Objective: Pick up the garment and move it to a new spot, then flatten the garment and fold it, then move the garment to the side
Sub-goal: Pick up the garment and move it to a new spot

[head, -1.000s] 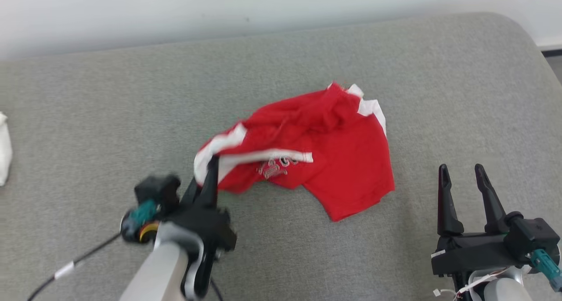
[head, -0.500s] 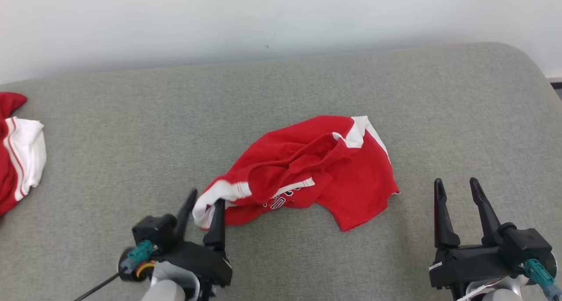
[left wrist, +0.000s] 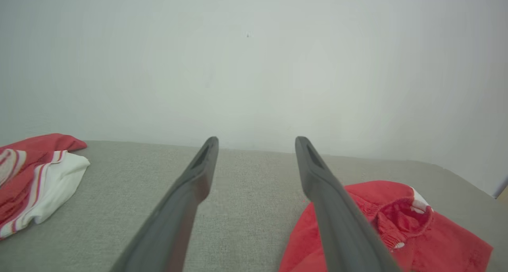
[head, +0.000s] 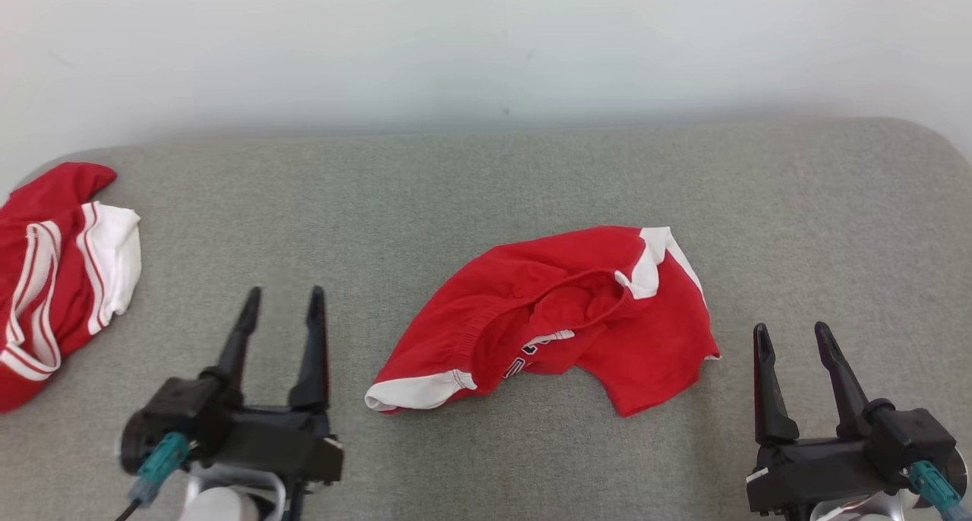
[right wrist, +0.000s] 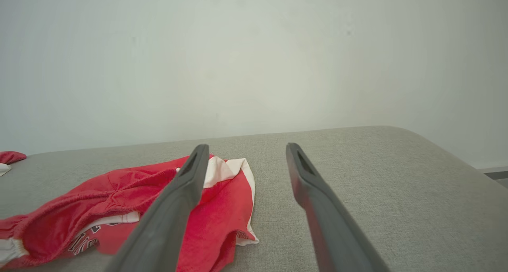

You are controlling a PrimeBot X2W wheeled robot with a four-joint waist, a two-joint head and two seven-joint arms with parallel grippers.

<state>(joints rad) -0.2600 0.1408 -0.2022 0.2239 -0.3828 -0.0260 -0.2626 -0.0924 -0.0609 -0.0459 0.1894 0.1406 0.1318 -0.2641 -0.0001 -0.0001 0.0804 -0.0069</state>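
Left gripper is spread wide and empty, raised well above the grey fabric-covered tabletop, just left of the crumpled red garment with white trim. Right gripper is the same: fingers apart, nothing held, just right of the garment's right hem. The garment lies on the tabletop between the two grippers, bunched up, with an elastic-looking band rolled across the middle and some printed lettering half buried in a fold. A second red-and-white striped garment sits well apart at the far left edge; best to ignore it. The move to a new spot looks done, so flattening is probably the step in hand. Suggested approach: each gripper takes an outer edge, left on the white-hemmed corner nearest it, right on the red hem on its side, pinching one layer only. Pull apart evenly and low so the cloth drags flat instead of lifting and re-bunching. Main risk is catching both layers at the rolled band, which would lock the fold in. Check that the lettering is fully exposed before folding.
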